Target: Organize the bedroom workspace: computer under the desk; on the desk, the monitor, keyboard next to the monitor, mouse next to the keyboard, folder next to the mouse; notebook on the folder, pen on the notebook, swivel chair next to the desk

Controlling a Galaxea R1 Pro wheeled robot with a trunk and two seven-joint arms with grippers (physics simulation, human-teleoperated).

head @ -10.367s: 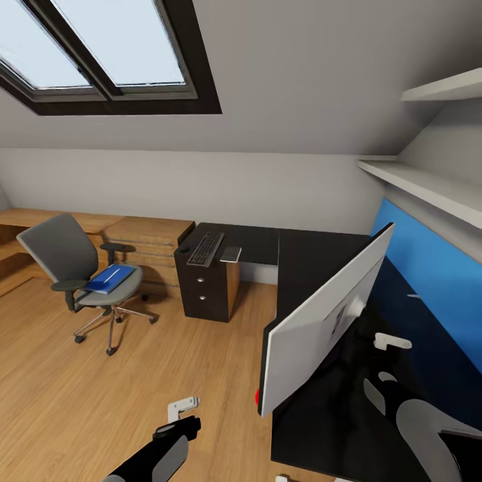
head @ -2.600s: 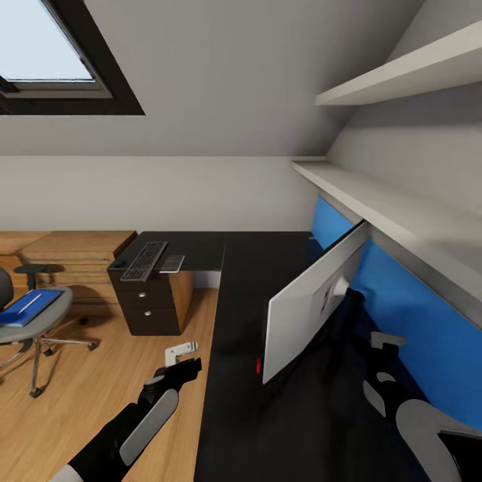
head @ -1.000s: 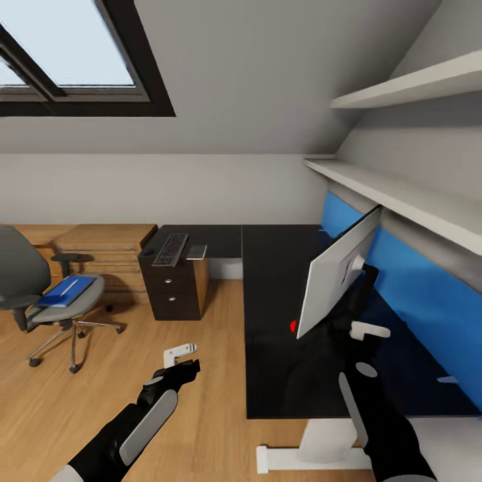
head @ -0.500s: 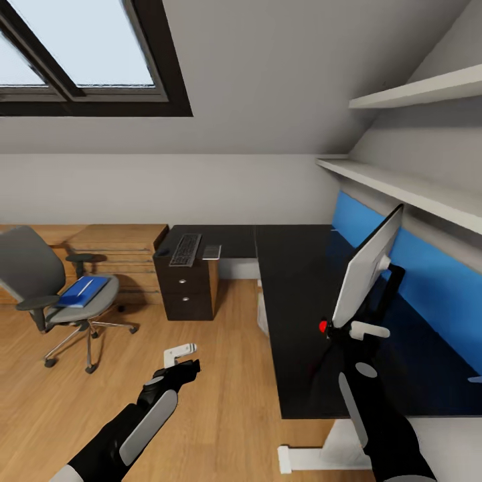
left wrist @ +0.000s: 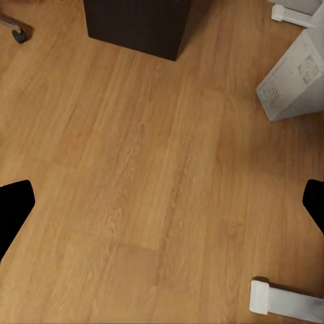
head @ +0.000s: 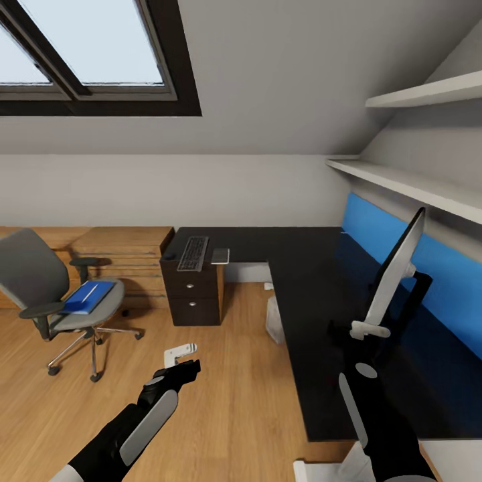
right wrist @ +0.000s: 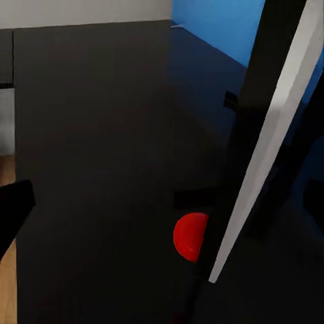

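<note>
At left, the blue folder point(head: 87, 297) lies on the swivel chair point(head: 57, 288), our left pincer point(head: 182, 357) spread wide over the floor. The keyboard point(head: 193, 253) rests on the table point(head: 301, 281); our right pincer point(head: 369, 329) meets the monitor point(head: 396, 268), its grip unclear.

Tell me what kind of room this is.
Likely an attic room used as a home office: a skylight in the sloped ceiling, a long black desk with a keyboard, and a swivel chair on wood flooring.
</note>
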